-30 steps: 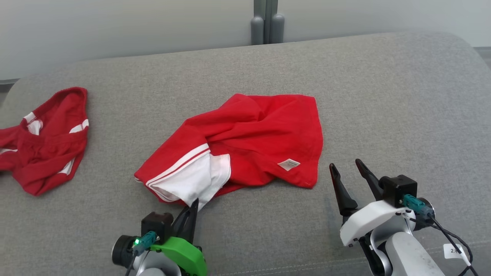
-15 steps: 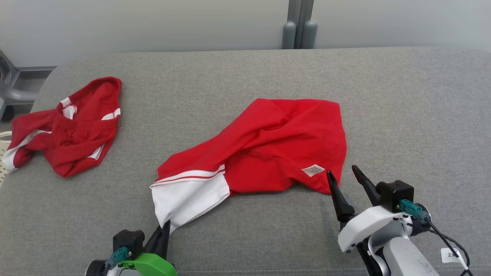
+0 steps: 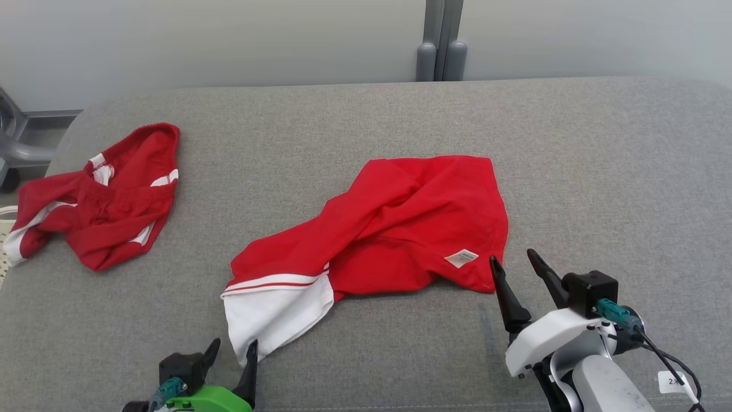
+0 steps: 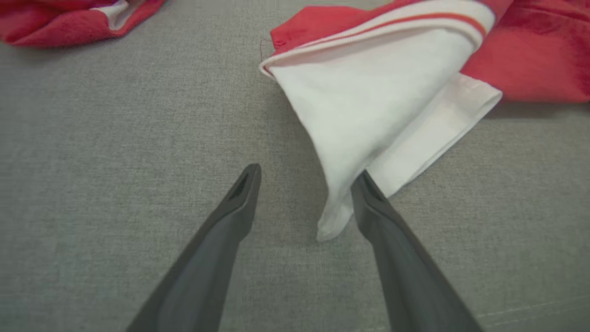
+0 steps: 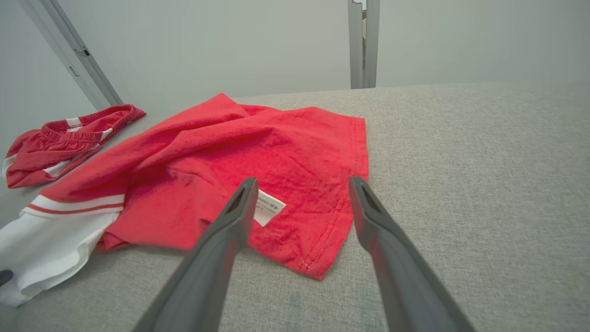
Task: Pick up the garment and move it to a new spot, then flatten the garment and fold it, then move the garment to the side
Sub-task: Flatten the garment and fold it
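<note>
The garment [image 3: 412,223] is a crumpled red piece with a white, red-striped end [image 4: 368,92], lying in the middle of the grey cushion [image 3: 600,171]. Its white corner points at the near edge. My left gripper [image 3: 233,346] stands open at that corner. In the left wrist view the white tip lies between the left gripper's [image 4: 308,175] fingers, against the right-hand one. My right gripper [image 3: 512,257] is open just off the garment's near right corner, by its white label [image 3: 462,258]. In the right wrist view the right gripper's [image 5: 303,182] fingers straddle that red corner [image 5: 318,258] without closing on it.
A second red and white garment [image 3: 108,206] lies bunched at the cushion's left end, near its rounded edge. A grey post [image 3: 440,51] stands behind the cushion against the pale wall. Bare grey fabric stretches to the right of the garment.
My left gripper was shut on the white corner and dragged it toward the near edge; it has now opened and the corner lies loose. The head camera shifted. The right gripper stayed open.
</note>
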`<state>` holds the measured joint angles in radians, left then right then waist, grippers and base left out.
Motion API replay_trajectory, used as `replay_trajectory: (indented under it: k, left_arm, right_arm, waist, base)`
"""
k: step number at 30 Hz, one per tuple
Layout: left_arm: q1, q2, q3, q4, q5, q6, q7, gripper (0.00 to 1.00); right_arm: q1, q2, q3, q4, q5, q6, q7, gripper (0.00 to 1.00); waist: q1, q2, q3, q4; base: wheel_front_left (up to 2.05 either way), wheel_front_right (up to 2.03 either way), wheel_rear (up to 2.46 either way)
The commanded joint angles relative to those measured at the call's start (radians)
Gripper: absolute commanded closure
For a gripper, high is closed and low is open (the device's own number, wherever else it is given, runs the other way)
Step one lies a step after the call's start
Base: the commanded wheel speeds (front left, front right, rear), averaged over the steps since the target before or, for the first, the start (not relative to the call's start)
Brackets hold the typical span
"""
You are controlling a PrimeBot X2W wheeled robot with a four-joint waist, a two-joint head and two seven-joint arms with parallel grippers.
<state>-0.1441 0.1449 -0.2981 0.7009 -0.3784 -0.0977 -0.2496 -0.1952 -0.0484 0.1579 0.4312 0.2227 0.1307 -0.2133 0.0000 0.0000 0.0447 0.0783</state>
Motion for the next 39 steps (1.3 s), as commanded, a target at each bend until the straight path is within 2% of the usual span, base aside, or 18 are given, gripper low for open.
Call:
replay_trajectory:
  k: [1,4,7,21,27,33,39]
  left_arm:
    - [-0.013,0.005,0.005,-0.008,0.009,0.009,-0.010,0.00]
    - [-0.004,0.002,0.027,-0.051,0.022,0.030,-0.015,0.00]
    - [0.021,-0.003,0.063,-0.151,0.053,0.056,-0.015,0.00]
    - [0.148,-0.058,0.195,-0.528,0.180,0.073,-0.016,0.00]
    - [0.195,-0.075,0.247,-0.584,0.216,0.093,-0.016,0.00]
    - [0.228,-0.082,0.286,-0.579,0.239,0.112,-0.016,0.00]
    - [0.248,-0.074,0.310,-0.567,0.253,0.101,-0.016,0.00]
  right_arm:
    - [0.003,-0.004,-0.001,0.000,-0.004,0.000,-0.008,0.00]
    - [0.008,-0.004,-0.003,-0.004,-0.007,0.000,-0.009,0.00]
    - [0.012,-0.004,-0.003,-0.009,-0.011,0.000,-0.009,0.00]
    - [0.031,-0.004,-0.034,-0.032,-0.037,0.000,-0.010,0.00]
    - [0.047,-0.004,-0.074,-0.048,-0.066,0.000,-0.015,0.00]
    - [0.060,-0.004,-0.103,-0.068,-0.087,0.000,-0.002,0.00]
    - [0.080,-0.004,-0.121,-0.085,-0.094,0.000,0.006,0.00]
  waist:
    - [0.0000,0.0000,-0.003,0.003]
    - [0.0000,0.0000,-0.010,0.008]
    - [0.0000,0.0000,-0.016,0.011]
    - [0.0000,0.0000,-0.055,-0.019]
    - [0.0000,0.0000,-0.069,-0.054]
    - [0.0000,0.0000,-0.079,-0.089]
    - [0.0000,0.0000,-0.086,-0.108]
  base:
    - [0.00,0.00,0.00]
    - [0.00,0.00,0.00]
    - [0.00,0.00,0.00]
    - [0.00,0.00,0.00]
    - [0.00,0.00,0.00]
    - [0.00,0.00,0.00]
    - [0.00,0.00,0.00]
